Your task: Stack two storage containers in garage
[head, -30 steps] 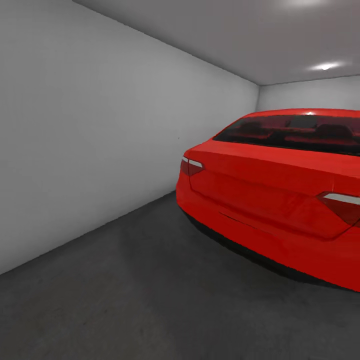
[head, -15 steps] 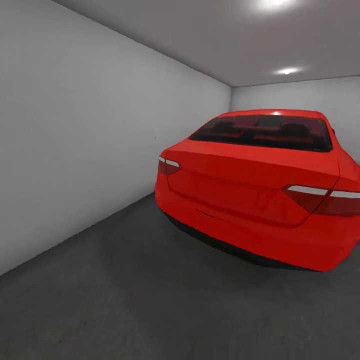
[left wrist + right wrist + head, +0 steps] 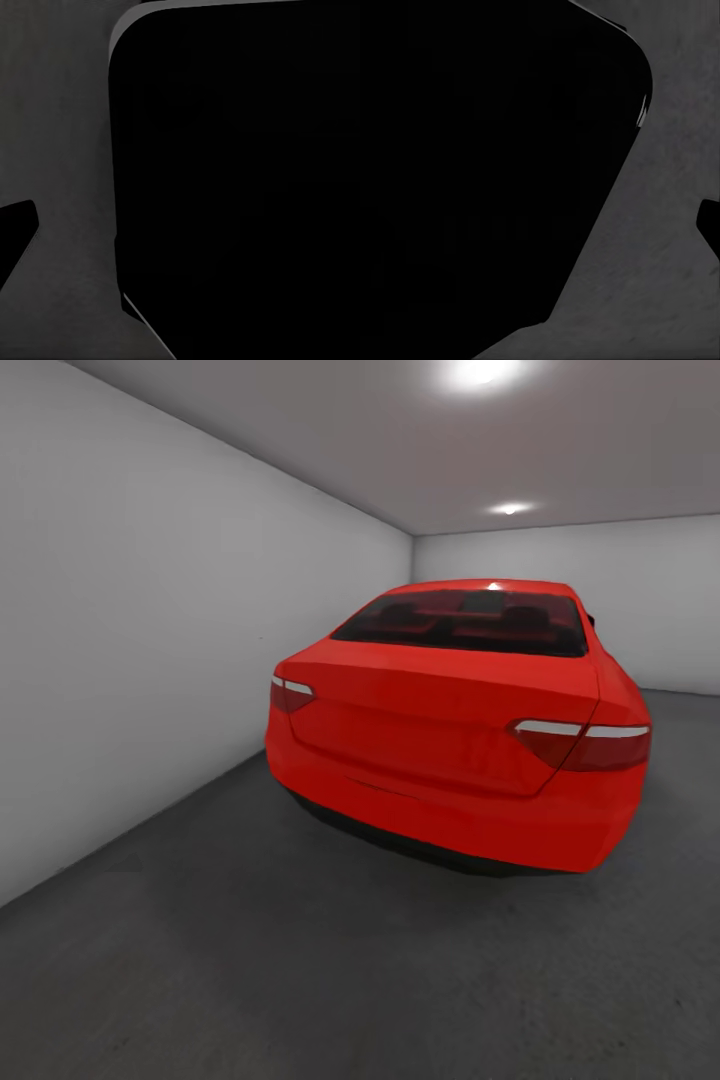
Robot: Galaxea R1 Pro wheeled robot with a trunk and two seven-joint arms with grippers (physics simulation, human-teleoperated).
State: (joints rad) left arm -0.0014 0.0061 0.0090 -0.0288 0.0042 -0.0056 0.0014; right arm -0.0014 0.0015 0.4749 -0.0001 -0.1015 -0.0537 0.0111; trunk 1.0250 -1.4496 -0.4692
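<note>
**Garage reached; bins unlocated, jaws unverified**

Looked from the head view onto the rear of a glossy red saloon car [image 3: 450, 730], parked on the dark grey speckled concrete floor [image 3: 250, 960] of the garage. Noted a plain pale grey side wall [image 3: 130, 660] close beside the car and two round ceiling lights [image 3: 480, 372] overhead.

Recorded in the left wrist view a large black rounded body [image 3: 240, 180] over concrete, with a small dark sliver [image 3: 15, 232] at the frame edge. Found a like sliver [image 3: 710, 225] in the right wrist view. Could not tell whether either sliver belonged to the jaws, nor whether either pair stood released or clenched.

Could not establish the whereabouts of the two orange-red storage containers from these views.

Judged the containers stiff-walled, light if empty, and somewhat slick. Recommended a two-armed hold on opposite short walls at the rim, kept level, and a square set-down when stacking.
</note>
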